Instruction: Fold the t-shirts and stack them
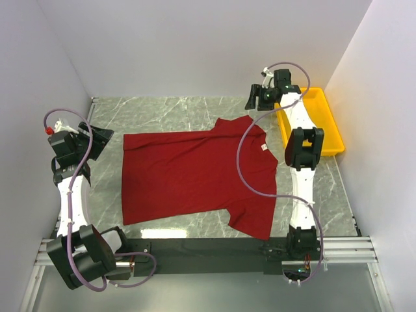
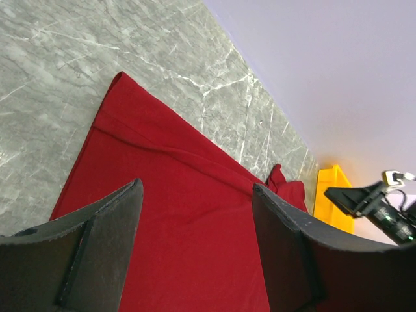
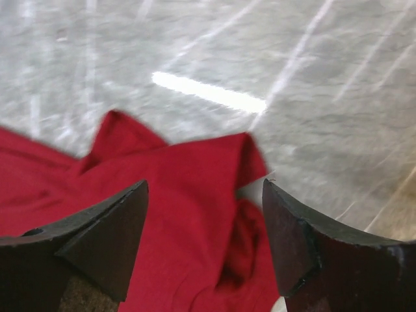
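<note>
- The right fingers (image 3: 104, 227) are spread wide with nothing between them. They hang just above the far sleeve (image 3: 214, 162), which sits rumpled and partly doubled over on itself.
- The left fingers (image 2: 97, 240) are spread too and carry nothing. They are poised high over bare desk beside the hem end of the cloth, I'd guess waiting for a two-handed fold.
- Between the two arms the dark red t-shirt (image 1: 188, 172) lies on the marble desk (image 1: 162, 107). Its hem points to the left arm and its collar, with the small white tag (image 1: 264, 147), to the right.
- The body looks mostly flat, so the bunched sleeve is probably what needs tidying first. A lump there would spoil the crease.
- The yellow tray (image 1: 328, 123) sits just past the right arm, apart from the shirt and out of the folding area.
- No neat fold shows, so the job looks barely begun.
</note>
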You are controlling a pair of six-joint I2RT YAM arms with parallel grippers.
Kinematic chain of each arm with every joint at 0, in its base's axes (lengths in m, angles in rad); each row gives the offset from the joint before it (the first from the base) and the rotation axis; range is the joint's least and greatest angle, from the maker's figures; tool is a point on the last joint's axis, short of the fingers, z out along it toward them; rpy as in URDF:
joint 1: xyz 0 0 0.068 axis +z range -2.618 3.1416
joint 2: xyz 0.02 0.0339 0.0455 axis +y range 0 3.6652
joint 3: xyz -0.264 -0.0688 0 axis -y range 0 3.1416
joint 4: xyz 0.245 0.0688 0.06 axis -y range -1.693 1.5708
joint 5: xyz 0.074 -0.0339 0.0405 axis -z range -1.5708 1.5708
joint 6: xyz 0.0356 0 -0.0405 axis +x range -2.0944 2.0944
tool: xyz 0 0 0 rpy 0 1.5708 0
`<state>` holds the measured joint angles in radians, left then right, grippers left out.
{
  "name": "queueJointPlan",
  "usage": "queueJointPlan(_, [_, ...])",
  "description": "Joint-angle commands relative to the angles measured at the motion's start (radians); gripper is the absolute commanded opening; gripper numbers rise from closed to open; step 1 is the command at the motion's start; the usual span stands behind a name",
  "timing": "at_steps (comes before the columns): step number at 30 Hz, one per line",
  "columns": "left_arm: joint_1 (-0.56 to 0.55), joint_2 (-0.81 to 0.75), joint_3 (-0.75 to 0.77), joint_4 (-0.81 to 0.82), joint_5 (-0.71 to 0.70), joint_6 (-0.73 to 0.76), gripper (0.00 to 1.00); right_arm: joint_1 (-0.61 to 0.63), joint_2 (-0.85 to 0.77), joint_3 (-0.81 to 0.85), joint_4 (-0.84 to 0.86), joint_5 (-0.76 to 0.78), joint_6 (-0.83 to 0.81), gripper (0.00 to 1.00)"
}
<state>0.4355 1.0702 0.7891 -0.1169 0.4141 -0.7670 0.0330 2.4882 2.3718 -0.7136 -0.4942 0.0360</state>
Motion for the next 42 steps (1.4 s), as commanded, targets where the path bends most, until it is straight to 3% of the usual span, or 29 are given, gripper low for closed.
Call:
queueJointPlan(1, [0.005, -0.023, -0.004, 0.045, 0.015, 0.017, 0.73, 0.004, 0.072, 0.096, -0.059, 0.08, 0.004, 0.75])
queueJointPlan(42, [0.003, -0.016, -0.002, 0.037, 0.008, 0.024, 0.73, 0.035, 0.186, 0.188, -0.141, 0.034, -0.107, 0.5])
